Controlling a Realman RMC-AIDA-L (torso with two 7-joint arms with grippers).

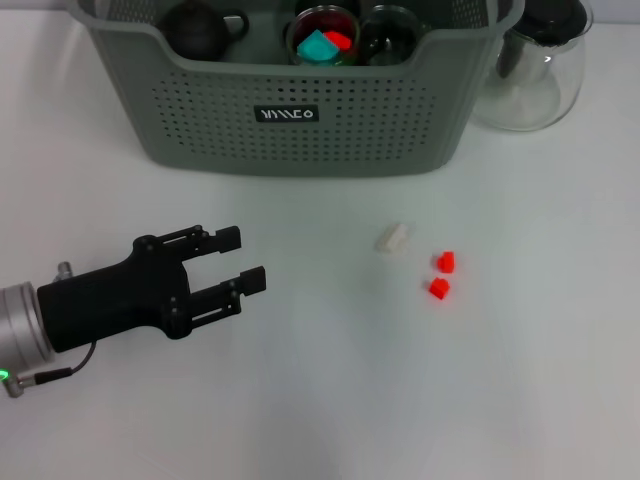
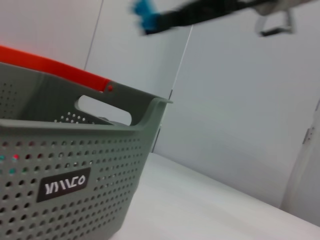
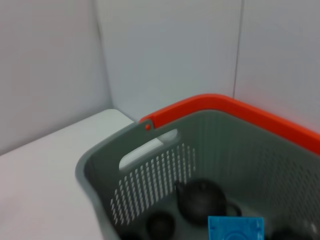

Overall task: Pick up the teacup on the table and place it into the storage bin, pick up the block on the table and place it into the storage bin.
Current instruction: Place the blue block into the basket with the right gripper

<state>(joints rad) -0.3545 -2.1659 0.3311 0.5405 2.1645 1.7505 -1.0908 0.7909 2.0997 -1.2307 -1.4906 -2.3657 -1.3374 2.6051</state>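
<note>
White table [image 1: 330,400] holds the big grey-green storage bin [image 1: 300,130] at its far side; inside the storage bin sit a dark teapot [image 1: 197,30] and a glass cup [image 1: 323,38] with teal and red blocks; two small red blocks [image 1: 441,275] and a white piece [image 1: 392,237] lie on the table just in front; the left gripper [image 1: 247,259] hovers low nearby, fingers apart, holding nothing; a glass pitcher [image 1: 535,65] stands beside the storage bin.

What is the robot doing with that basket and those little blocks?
The robot is tidying things into the grey basket. A black teapot and a cup with blocks already sit inside. Its left gripper hovers over the table with jaws open and empty. Two red blocks and a white block are on the table.
</note>
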